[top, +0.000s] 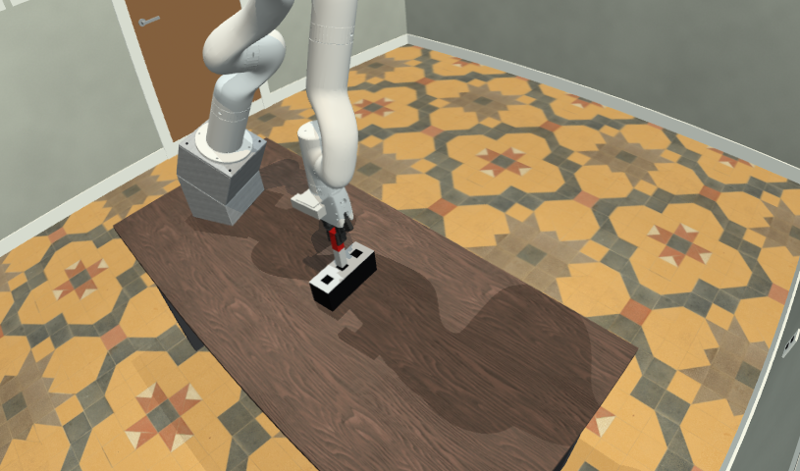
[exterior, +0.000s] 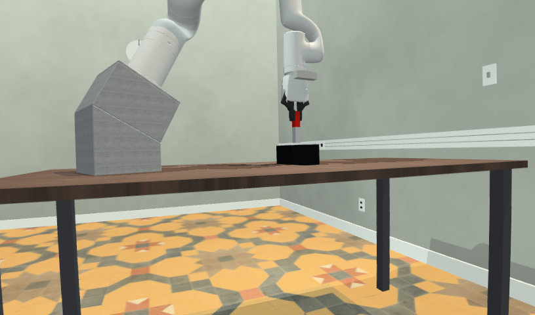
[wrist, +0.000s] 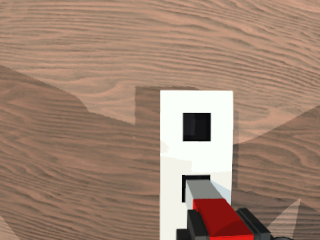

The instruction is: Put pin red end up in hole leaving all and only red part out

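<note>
Top view: the gripper (top: 335,232) pinches the red end of the pin (top: 337,251), whose grey shaft drops into the middle hole of the block (top: 356,277) on the table (top: 217,303).

Exterior view: the pin (exterior: 294,128) stands upright, grey shaft showing between red part and block (exterior: 297,154).

Wrist view: at 6 o'clock the fingers clamp the red part; an open hole lies at 12 o'clock of the pin (wrist: 212,202).

Block mid-table, pin going down into its middle hole

The block (top: 342,280) sits on the table (top: 228,327), well in front of the arm's pedestal (top: 220,181). The gripper (top: 335,229) hangs right above it, clamped on the pin (top: 338,247), whose lower end is in the middle hole (wrist: 198,183).
</note>
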Tool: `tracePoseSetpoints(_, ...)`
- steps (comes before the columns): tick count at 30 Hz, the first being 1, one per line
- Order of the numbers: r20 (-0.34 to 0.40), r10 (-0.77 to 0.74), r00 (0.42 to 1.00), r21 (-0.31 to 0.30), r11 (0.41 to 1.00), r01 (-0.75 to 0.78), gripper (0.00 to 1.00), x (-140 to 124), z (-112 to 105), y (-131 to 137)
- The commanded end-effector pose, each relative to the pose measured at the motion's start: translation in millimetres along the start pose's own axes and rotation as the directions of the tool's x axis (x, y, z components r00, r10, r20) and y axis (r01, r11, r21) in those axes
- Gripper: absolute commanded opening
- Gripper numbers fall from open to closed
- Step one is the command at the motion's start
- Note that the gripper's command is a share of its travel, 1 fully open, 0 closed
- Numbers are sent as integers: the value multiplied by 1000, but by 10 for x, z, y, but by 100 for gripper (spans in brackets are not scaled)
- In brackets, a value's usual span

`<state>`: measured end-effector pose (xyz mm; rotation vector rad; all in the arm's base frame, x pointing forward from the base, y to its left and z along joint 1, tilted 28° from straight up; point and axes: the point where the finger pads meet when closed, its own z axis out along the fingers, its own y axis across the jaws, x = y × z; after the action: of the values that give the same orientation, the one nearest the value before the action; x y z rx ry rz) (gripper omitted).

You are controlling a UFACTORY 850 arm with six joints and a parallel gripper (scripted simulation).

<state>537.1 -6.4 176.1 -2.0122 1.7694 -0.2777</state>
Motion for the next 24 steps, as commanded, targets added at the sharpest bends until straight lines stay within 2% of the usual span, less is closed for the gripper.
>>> tracePoseSetpoints(1,0,0,1000,1,1000,0,0,2,-4,-8)
tracePoseSetpoints(24,0,0,1000,1,1000,0,0,2,36,-7)
